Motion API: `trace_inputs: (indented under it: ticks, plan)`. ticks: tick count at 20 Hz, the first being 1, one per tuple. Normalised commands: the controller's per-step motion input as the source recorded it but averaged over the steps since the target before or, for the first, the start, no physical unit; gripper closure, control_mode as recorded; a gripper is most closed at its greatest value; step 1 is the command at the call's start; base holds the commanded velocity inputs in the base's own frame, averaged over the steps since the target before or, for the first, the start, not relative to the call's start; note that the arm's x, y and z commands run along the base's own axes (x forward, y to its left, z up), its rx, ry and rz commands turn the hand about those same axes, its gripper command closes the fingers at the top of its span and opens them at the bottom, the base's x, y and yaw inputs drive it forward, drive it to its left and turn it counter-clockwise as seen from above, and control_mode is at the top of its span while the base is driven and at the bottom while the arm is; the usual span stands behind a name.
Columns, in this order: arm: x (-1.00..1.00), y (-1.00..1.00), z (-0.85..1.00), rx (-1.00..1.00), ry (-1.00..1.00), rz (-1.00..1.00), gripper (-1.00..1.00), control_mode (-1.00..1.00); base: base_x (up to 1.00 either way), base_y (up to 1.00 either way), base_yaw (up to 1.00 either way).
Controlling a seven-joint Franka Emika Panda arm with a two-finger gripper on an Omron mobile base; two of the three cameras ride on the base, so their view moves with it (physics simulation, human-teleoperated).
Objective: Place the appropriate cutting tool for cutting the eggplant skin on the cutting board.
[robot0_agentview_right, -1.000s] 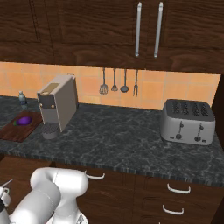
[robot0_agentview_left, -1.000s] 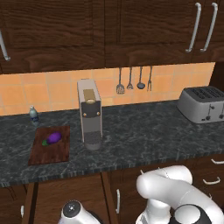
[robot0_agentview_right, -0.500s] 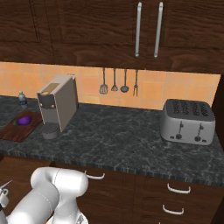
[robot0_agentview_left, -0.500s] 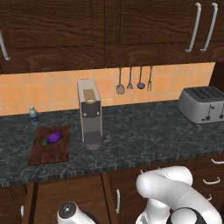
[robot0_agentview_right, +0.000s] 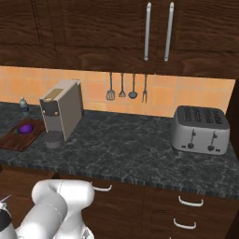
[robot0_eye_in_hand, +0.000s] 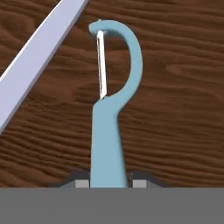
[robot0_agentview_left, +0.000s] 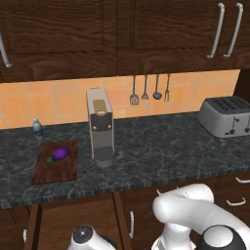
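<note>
Through the hand camera I have the peeler (robot0_eye_in_hand: 108, 131) dead centre: its light blue handle runs up from six o'clock between my two fingertips, and the hooked head with its thin silver blade curls toward twelve. The gripper (robot0_eye_in_hand: 108, 180) is drawn in narrow, one dark tip on each side of the handle and pressed against it, so I read that as a grip on the peeler. It lies on a brown wood-grain surface (robot0_eye_in_hand: 175, 109). A long pale silver knife blade (robot0_eye_in_hand: 35, 57) slants from about nine o'clock up toward eleven, beside the peeler head but not touching it.

From the left base camera, the cutting board (robot0_agentview_left: 56, 168) lies flat on the dark speckled counter (robot0_agentview_left: 161, 151), at nine o'clock from the coffee machine (robot0_agentview_left: 100, 127). The purple eggplant (robot0_agentview_left: 59, 154) rests on the board's far half. A small bottle (robot0_agentview_left: 37, 128) stands behind the board by the tiled wall. A silver toaster (robot0_agentview_left: 225, 116) sits well apart at three o'clock, and utensils (robot0_agentview_left: 149, 90) hang on the wall behind.
</note>
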Motion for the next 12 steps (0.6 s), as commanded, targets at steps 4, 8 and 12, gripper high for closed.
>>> trace_inputs:
  ticks: [4, 8, 12]
  plan:
    - [-0.01, 0.0, 1.0, 0.08, 0.1, -0.01, 1.0, -1.0, 0.0, 0.0, 0.0]
    - [-0.02, 0.0, 1.0, 0.07, 0.11, -0.05, 1.0, -1.0, 0.0, 0.0, 0.0]
    - [-0.04, -0.03, 1.0, 0.04, 0.01, -0.11, 1.0, -1.0, 0.0, 0.0, 0.0]
